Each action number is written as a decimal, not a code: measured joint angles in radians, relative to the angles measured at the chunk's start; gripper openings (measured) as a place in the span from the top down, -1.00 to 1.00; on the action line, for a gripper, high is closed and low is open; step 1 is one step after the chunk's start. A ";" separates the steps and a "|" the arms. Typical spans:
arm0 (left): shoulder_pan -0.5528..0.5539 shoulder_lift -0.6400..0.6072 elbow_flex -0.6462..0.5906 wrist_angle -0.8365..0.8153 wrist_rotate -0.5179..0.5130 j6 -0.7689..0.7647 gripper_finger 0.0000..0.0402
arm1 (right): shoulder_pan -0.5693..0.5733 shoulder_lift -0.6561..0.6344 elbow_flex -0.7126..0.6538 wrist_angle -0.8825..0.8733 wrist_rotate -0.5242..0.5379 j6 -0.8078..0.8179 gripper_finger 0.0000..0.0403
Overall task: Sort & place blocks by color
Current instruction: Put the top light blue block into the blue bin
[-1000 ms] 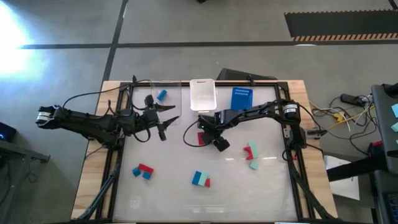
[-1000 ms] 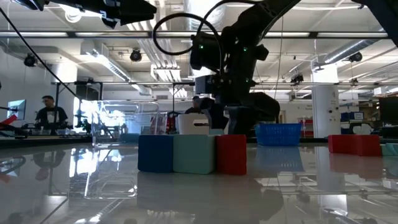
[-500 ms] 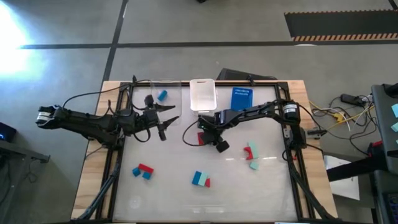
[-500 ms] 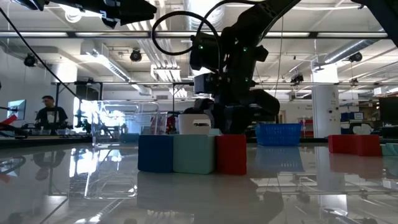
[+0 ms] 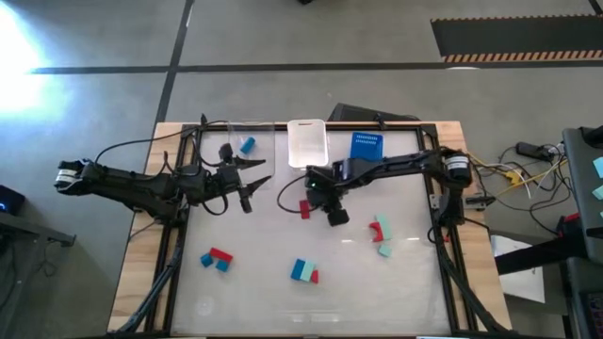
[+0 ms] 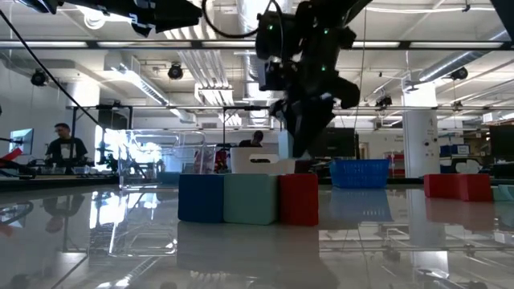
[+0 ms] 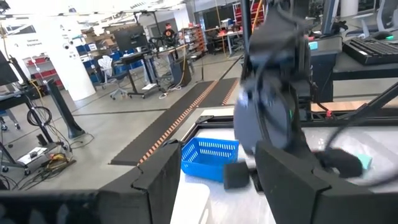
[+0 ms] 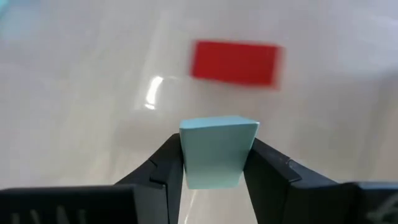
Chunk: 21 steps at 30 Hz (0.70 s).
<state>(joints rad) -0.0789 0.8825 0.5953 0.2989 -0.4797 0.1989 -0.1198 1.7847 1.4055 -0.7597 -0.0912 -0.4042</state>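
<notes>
My right gripper (image 8: pixel 214 163) is shut on a pale mint-teal block (image 8: pixel 217 149) and hangs above the table's middle (image 5: pixel 318 200), over a red block (image 5: pixel 304 209) that lies flat on the table. My left gripper (image 5: pixel 251 185) waits open and level, high over the table's left part, and holds nothing. Other blocks lie in small groups: blue and red (image 5: pixel 217 258), teal, blue and red (image 5: pixel 303 271), red and teal (image 5: pixel 380 232). A blue block (image 5: pixel 247 144) lies in the clear bin (image 5: pixel 264 132). My right gripper pinches the mint-teal block by two opposite sides (image 8: pixel 185 155) between its two fingers. The fingers come from above, slanting steeply down. The block is lifted clear of the table, and the red block (image 8: pixel 235 62) lies on the table below it.
Three bins stand along the far edge: the clear one, a white one (image 5: pixel 307 155) and a blue one (image 5: pixel 366 148). A dark frame (image 5: pixel 443 235) runs round the table. In the low view, three blocks (image 6: pixel 250 198) stand in a row close to the camera.
My right gripper has risen from the table beside the red block and has rolled somewhat about its own line. The red block stays where it was.
</notes>
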 joint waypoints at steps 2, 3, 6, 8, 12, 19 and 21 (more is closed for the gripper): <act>0.000 0.000 0.000 0.000 0.000 -0.002 0.06 | -0.017 -0.043 -0.005 -0.047 0.074 0.025 0.40; 0.000 0.000 0.000 0.000 0.000 -0.002 0.06 | -0.031 -0.063 -0.007 -0.072 0.107 0.036 0.40; 0.000 0.000 0.000 0.001 0.000 -0.003 0.06 | -0.086 -0.124 -0.021 -0.136 0.173 0.074 0.40; 0.000 0.000 0.000 0.000 0.000 -0.004 0.06 | -0.136 -0.160 -0.034 -0.161 0.205 0.098 0.40; 0.000 0.000 0.000 0.001 0.000 -0.005 0.06 | -0.271 -0.223 -0.078 -0.166 0.226 0.143 0.40; 0.000 0.000 0.000 0.006 0.000 -0.005 0.06 | -0.491 -0.226 -0.178 -0.087 0.221 0.194 0.40; 0.000 0.000 0.000 0.007 0.000 -0.005 0.06 | -0.531 -0.206 -0.199 -0.056 0.218 0.193 0.40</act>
<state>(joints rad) -0.0792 0.8825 0.5949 0.3058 -0.4796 0.1944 -0.6513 1.5790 1.2062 -0.8159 0.1270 -0.2111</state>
